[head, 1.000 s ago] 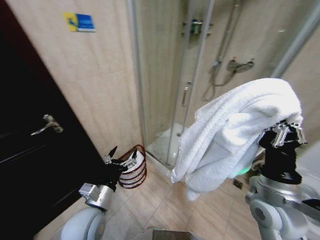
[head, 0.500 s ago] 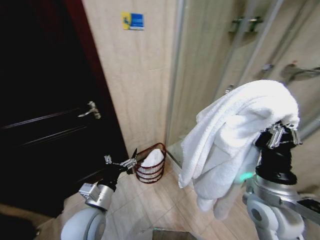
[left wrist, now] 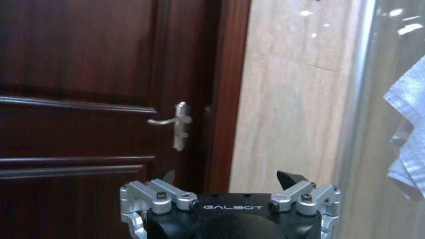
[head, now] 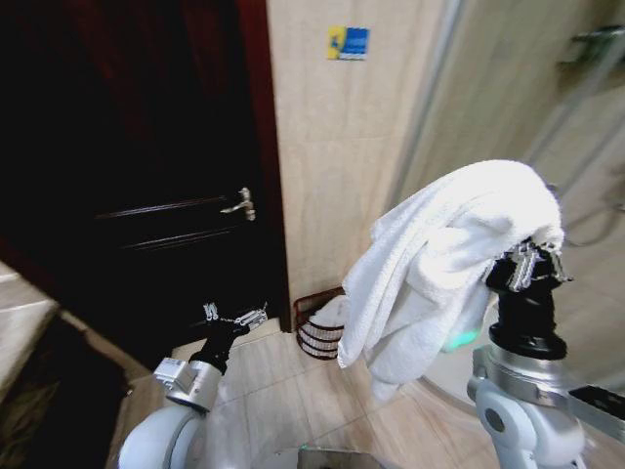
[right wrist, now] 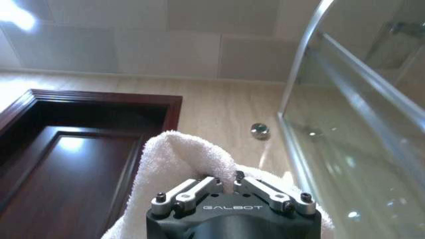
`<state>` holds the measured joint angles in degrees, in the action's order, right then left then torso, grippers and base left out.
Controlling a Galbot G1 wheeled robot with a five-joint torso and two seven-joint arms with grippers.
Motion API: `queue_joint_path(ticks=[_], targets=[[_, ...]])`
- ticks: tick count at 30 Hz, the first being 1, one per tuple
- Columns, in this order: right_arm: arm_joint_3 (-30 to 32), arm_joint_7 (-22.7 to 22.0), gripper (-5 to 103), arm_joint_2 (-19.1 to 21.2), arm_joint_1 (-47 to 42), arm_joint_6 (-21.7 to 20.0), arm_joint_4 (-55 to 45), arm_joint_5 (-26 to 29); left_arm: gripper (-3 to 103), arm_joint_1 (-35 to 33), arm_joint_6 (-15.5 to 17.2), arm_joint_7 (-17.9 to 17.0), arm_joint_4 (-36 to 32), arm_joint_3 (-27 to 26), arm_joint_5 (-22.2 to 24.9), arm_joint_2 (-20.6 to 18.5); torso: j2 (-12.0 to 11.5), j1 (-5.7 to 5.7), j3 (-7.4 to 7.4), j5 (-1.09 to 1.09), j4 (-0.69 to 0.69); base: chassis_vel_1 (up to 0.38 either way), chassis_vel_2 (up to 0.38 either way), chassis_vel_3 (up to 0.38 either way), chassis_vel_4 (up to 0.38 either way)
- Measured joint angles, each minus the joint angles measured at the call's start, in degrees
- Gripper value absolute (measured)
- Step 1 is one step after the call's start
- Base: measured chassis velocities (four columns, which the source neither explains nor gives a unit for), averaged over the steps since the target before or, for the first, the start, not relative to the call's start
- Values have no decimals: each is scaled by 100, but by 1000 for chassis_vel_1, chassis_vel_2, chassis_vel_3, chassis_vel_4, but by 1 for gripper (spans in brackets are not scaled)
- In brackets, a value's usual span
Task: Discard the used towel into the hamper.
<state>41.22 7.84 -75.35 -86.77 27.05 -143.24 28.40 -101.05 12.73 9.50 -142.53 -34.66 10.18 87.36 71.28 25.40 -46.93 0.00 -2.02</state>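
Clearly the towel (head: 449,254) is the thing to reckon with: a large white terry cloth, soft and limp, light for its bulk, and in my judgement likely to sag, swing and trail wherever it is not supported.

Going from nine o'clock across the head view, a dark wooden door (head: 146,176) fills that side, its metal lever handle (head: 239,203) near the frame. Low at about seven o'clock the left pincer (head: 234,316) sits raised off the floor with its fingers spread wide and nothing between them; the left wrist view shows it facing that door and handle. Past the door frame comes a beige tiled wall (head: 332,166) bearing a small blue and yellow sign (head: 349,43) toward twelve o'clock.

At the foot of that wall, near six o'clock, stands the hamper (head: 317,327), a dark red-brown wire basket on the tiled floor (head: 293,391), with something pale already inside; its far side is hidden behind the hanging cloth. The towel hangs at three to four o'clock, draped over the right pincer (head: 532,262), whose fingers are closed on a fold near the top, as the right wrist view shows (right wrist: 229,184).

Holding it high by a bunched fold seems sound. The trailing lower edge could catch the hamper rim, and the glass shower screen (head: 547,117) stands close at two o'clock.
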Motion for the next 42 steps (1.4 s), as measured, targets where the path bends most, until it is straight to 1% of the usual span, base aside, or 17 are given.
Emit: queue_joint_path(ticks=[5, 8, 12, 22, 33, 36, 42], targets=[[86, -3, 3, -19, -44, -70, 0, -23, 100, 0, 0, 0, 0, 0, 0, 0, 5, 3, -3, 0, 0, 36, 26, 29, 24], [73, -7, 3, -38, -50, -135, 0, -44, 100, 0, 0, 0, 0, 0, 0, 0, 8, 3, -4, 1, 3, 0, 0, 0, 0], [62, -11, 3, -38, -57, -175, 0, -57, 100, 0, 0, 0, 0, 0, 0, 0, 11, 5, -6, 0, 1, 0, 0, 0, 0], [-98, -16, 3, -119, -43, -149, 0, -151, 100, 0, 0, 0, 0, 0, 0, 0, 16, 7, -9, -1, 1, -38, 35, 34, -31], [-34, -9, 3, -115, 14, -129, 0, -187, 100, 0, 0, 0, 0, 0, 0, 1, 18, 10, -11, 2, 1, -99, 103, 100, -95], [69, 0, 3, -110, 17, -127, 0, -188, 100, 0, 0, 0, 0, 0, 0, 0, 18, 10, -11, -1, 1, -79, 84, 97, -91], [274, -41, 3, -76, 53, 96, 36, -183, 100, 0, 0, 0, 0, 0, 0, 0, 19, 12, -12, 1, 0, -54, 61, 42, -59]])
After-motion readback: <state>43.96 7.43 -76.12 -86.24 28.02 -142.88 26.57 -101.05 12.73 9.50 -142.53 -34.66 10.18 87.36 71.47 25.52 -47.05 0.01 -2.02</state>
